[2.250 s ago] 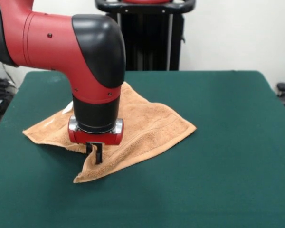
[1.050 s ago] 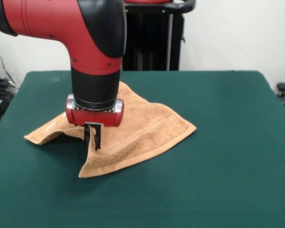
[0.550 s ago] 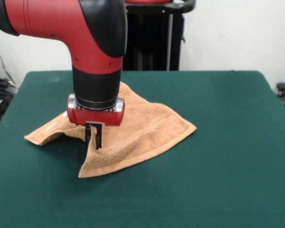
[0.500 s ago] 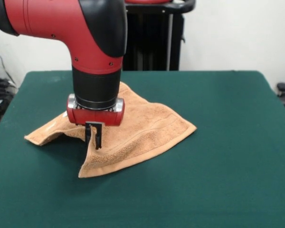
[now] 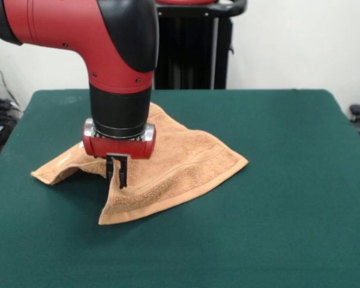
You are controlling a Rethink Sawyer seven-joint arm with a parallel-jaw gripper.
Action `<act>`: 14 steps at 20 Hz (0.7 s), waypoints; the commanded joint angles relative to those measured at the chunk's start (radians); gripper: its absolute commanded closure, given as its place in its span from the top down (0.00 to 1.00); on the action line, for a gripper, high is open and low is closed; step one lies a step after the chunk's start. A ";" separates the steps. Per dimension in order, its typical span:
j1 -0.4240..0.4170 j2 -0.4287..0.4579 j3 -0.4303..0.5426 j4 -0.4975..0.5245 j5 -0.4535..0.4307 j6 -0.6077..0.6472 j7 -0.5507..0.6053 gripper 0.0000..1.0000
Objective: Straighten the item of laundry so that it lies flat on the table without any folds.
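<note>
While our gripper (image 5: pixel 117 176) has its two dark fingers pressed close together on a raised ridge of the towel (image 5: pixel 180 165), pinching the cloth and holding it just off the surface (image 5: pixel 276 198), we judge the step in hand to be drawing that fold out. The towel lies toward the left half of the surface, bunched under the arm: one corner points toward the camera below the gripper, another reaches out to the left of it, and a flatter part spreads away to the right of it with a woven stripe showing along the edge. Left of the gripper the cloth tents up and casts a shadow, so it is not yet flat.

To do this well, we should keep the pinch firm, lift only enough to clear the fold, and pull away from the part of the towel that already lies flat, so its weight anchors it. Pulling too high or too fast would drag the whole towel instead of spreading it. We should let go low, once the edge lies straight.
</note>
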 commanded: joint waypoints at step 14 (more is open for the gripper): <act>-0.055 -0.079 0.069 0.186 0.065 0.022 0.034 0.00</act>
